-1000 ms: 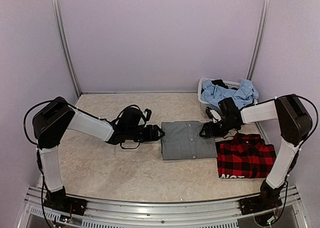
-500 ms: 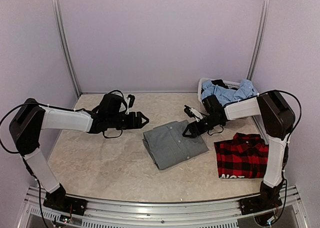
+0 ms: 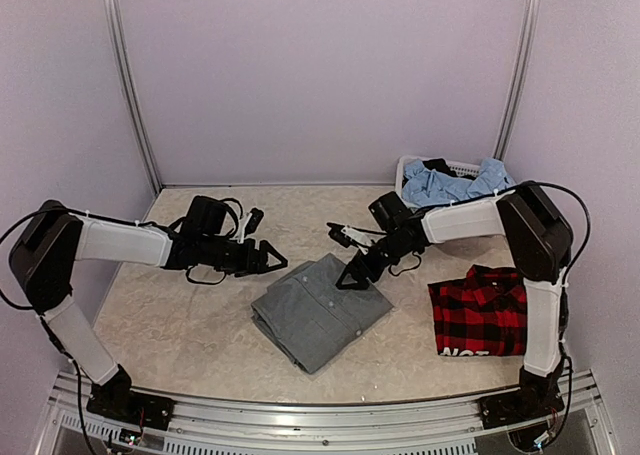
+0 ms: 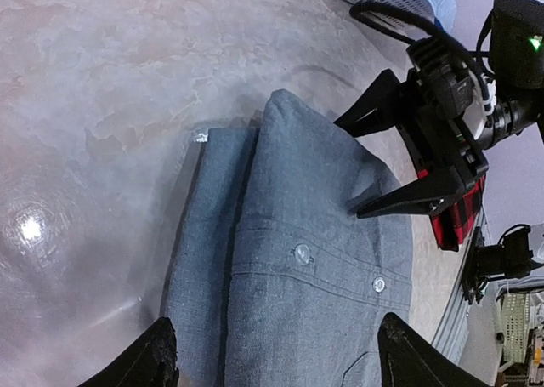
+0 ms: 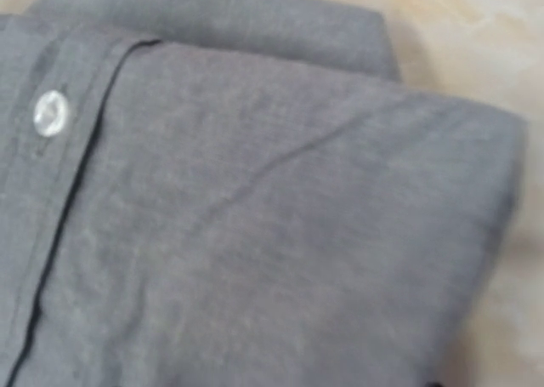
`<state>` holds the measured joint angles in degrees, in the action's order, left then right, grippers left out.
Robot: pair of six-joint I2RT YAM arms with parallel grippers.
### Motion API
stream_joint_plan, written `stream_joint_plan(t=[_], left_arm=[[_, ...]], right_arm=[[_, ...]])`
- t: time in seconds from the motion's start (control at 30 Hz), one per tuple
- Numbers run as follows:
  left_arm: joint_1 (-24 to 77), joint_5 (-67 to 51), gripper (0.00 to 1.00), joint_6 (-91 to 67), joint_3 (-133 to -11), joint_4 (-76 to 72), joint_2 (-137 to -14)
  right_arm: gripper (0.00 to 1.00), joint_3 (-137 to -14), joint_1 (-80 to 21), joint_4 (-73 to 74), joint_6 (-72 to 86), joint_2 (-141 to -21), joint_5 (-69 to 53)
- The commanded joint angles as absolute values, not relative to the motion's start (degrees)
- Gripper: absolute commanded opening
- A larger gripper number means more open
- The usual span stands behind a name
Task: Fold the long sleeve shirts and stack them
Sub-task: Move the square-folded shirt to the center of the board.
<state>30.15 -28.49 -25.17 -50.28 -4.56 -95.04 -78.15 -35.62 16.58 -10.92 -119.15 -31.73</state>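
The grey shirt (image 3: 318,310) lies folded and turned at an angle in the middle of the table; its button placket shows in the left wrist view (image 4: 323,268) and at the left edge of the right wrist view (image 5: 255,217). My left gripper (image 3: 277,260) is open and empty at the shirt's far left corner, its jaws spread wide over the fabric (image 4: 280,361). My right gripper (image 3: 348,275) is open at the shirt's far right edge, its lower finger touching the cloth (image 4: 347,167). The plaid shirt (image 3: 485,315) lies folded at the right.
A white basket (image 3: 408,175) holding blue clothes (image 3: 455,183) stands at the back right. Metal frame posts stand at the back corners, and a rail runs along the near edge.
The grey shirt has slid left and toward the near edge and has turned. Both grippers have moved left with it. The plaid shirt has not moved.
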Motion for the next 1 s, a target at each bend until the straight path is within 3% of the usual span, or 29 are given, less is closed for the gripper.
stream_joint_plan(t=[0.0, 0.17, 0.43, 0.77, 0.97], left_arm=[[29.28, -38.11, 0.77, -24.34, -50.07, -4.82, -98.5], [29.2, -39.43, 0.77, -23.23, -52.59, -3.71, -103.2], [28.76, -39.84, 0.79, -21.86, -56.65, -2.39, -109.24], [27.74, -39.91, 0.8, -19.95, -59.77, 1.78, -112.65], [28.98, -40.26, 0.73, -20.48, -56.91, 1.27, -111.82]], right_arm=[[0.72, -76.49, -35.42, 16.53, -7.64, -111.35, -26.84], [0.72, -71.94, -35.53, 17.54, 0.72, -105.92, -24.64], [0.69, -54.45, -39.35, 12.69, 16.09, -95.26, -21.83], [0.68, -42.03, -43.57, 6.33, 27.2, -90.53, -19.19], [0.68, -41.33, -43.76, 8.24, 27.82, -87.05, -15.48]])
